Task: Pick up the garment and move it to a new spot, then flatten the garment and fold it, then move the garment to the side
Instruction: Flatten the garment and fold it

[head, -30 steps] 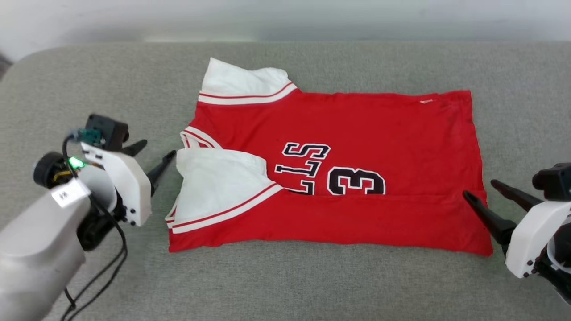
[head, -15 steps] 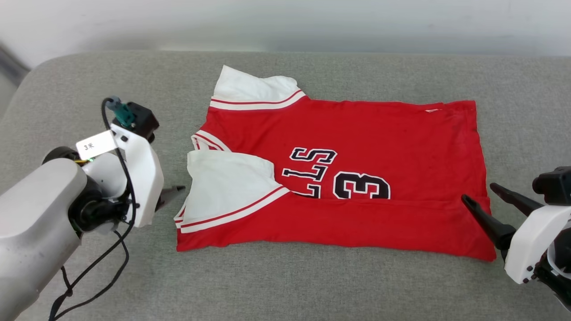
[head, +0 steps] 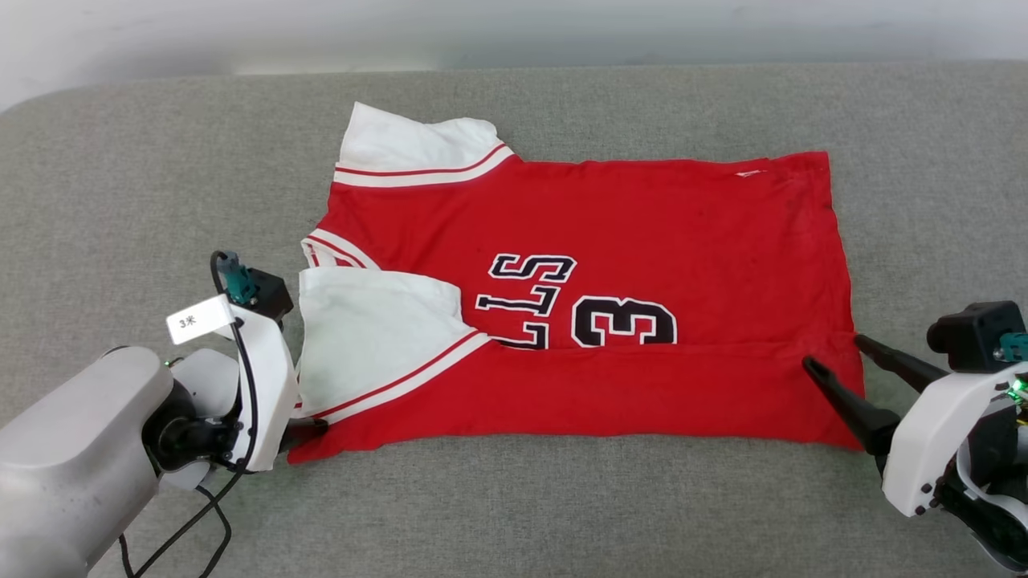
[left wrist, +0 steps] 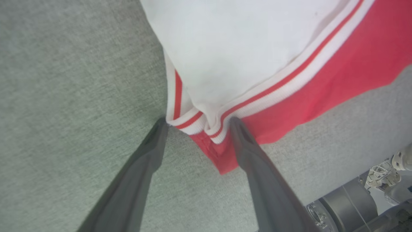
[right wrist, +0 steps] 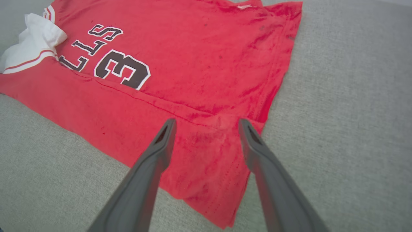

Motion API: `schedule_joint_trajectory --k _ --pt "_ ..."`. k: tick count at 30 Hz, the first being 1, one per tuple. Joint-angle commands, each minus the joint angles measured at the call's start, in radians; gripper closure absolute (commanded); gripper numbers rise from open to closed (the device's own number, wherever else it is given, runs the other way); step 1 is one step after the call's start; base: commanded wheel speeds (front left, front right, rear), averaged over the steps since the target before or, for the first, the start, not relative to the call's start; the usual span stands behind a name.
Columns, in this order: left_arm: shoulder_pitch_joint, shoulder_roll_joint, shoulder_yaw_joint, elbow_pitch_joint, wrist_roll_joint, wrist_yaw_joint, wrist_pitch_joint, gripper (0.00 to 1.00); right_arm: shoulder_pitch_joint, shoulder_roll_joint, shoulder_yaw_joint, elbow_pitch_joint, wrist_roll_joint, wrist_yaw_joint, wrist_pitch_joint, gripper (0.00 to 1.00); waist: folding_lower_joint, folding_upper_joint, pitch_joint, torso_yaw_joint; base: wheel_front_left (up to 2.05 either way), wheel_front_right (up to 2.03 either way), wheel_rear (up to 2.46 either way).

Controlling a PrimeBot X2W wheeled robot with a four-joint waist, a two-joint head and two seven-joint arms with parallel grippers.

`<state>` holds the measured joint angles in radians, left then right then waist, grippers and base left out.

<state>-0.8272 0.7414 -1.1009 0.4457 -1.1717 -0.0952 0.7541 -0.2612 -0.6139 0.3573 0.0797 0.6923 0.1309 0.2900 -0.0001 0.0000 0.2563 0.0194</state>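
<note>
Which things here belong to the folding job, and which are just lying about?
Part of the job:
- the garment, its near edge folded over
- the left gripper, open at the striped sleeve corner
- the right gripper, open over the hem end

Just there:
- the grey padded surface
- the paper tag on the left wrist

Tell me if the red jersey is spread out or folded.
Partly folded: the jersey has its near edge turned over the body, hiding the bottom of the number 3, and one white sleeve folded inward.
</note>
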Motion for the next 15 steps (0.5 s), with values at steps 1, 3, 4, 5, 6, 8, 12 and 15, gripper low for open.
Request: schedule_joint_trajectory --k 1,3,4,5,6,8,12,15 --pt "0.042 -0.016 -0.022 0.021 -0.002 0.002 0.003 0.0 0.001 0.007 0.002 -0.004 -0.007 0.0 0.002 0.0 0.0001 0.0 0.007 -0.006 0.0 0.0 0.0" --pt "0.065 -0.03 -0.032 0.039 -0.006 -0.005 -0.005 0.0 -0.007 0.008 0.001 -0.004 -0.007 0.0 0.004 0.0 0.0001 0.0 0.011 -0.01 0.0 0.0 0.0" --pt "0.073 -0.035 -0.037 0.047 -0.008 -0.006 -0.008 0.0 -0.011 0.007 0.0 -0.004 -0.006 0.0 0.005 0.0 0.0001 0.0 0.012 -0.011 0.0 0.0 0.0" --pt "0.084 -0.05 -0.047 0.061 -0.015 -0.015 -0.011 0.63 -0.027 -0.002 -0.001 -0.005 -0.004 0.0 0.01 0.0 0.0001 0.0 0.012 -0.012 0.0 0.0 0.0" --pt "0.083 -0.053 -0.049 0.064 -0.015 -0.018 -0.015 1.0 -0.034 -0.009 0.003 -0.008 -0.005 0.0 0.016 0.0 0.0001 0.0 0.01 -0.011 0.0 0.0 0.0" --pt "0.073 -0.053 -0.046 0.06 -0.017 -0.025 -0.025 1.0 -0.053 -0.025 0.009 -0.015 -0.008 0.0 0.03 0.0 0.0001 0.0 0.002 -0.011 0.0 0.0 0.0" --pt "0.037 -0.027 -0.032 0.037 -0.005 -0.03 -0.052 1.0 -0.098 -0.077 0.031 -0.035 0.002 0.0 0.1 0.0 0.0001 0.0 -0.026 -0.005 0.0 0.0 0.0" --pt "0.016 -0.009 -0.025 0.011 -0.001 -0.032 -0.073 1.0 -0.134 -0.134 0.056 -0.047 0.015 0.0 0.205 0.0 0.0001 0.0 -0.049 0.0 0.0 0.0 0.0"
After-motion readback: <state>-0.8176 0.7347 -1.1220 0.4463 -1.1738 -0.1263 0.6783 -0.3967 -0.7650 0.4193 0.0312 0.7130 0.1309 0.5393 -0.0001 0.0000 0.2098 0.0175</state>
